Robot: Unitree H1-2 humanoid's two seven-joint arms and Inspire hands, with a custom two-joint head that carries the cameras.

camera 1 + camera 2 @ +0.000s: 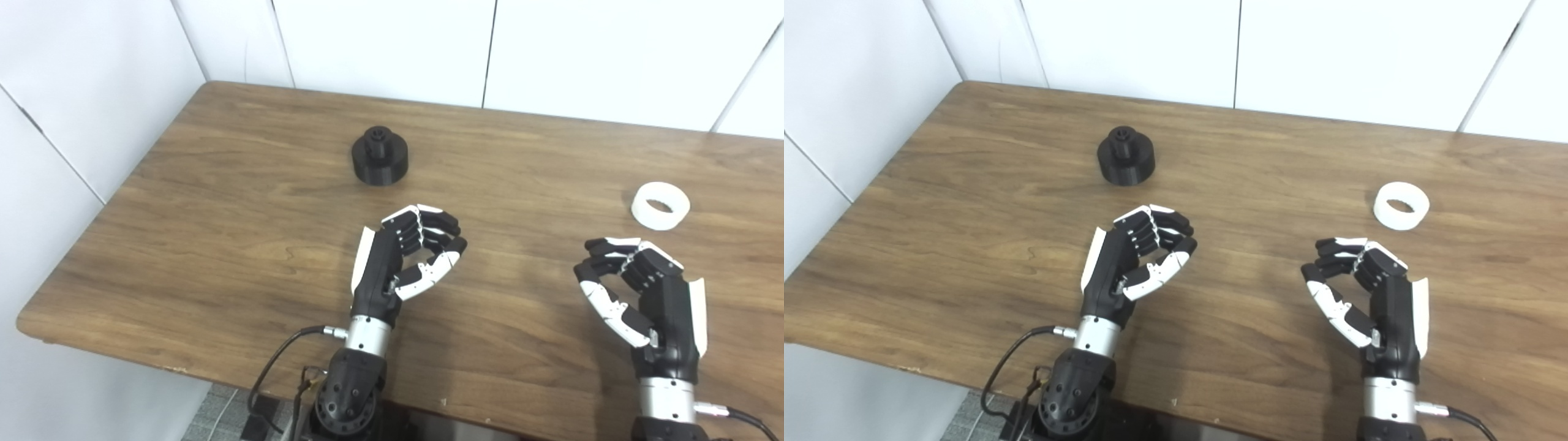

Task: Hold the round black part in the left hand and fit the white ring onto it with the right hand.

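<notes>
**Both hands empty, parts waiting on the table**

Nearest, at the front of the wooden table (184,245): left hand (401,260) and right hand (637,288), palms turned toward each other. Fingers curled halfway, thumb and fingertips apart, nothing held, nothing touched. Well apart from each other too.

Farther back on the right: white ring (660,206), lying flat, hole up, just past the right hand.

Farthest, ahead of the left hand and a bit left: round black part (380,155), standing up with a small knob on top.

Best way, by guess: first reach the left hand forward, open wider, grab the black part by its fat sides. Keep the knob free and pointing up. Then pinch the ring by its outer rim, not through the hole. Lower straight down, not tilted.
</notes>
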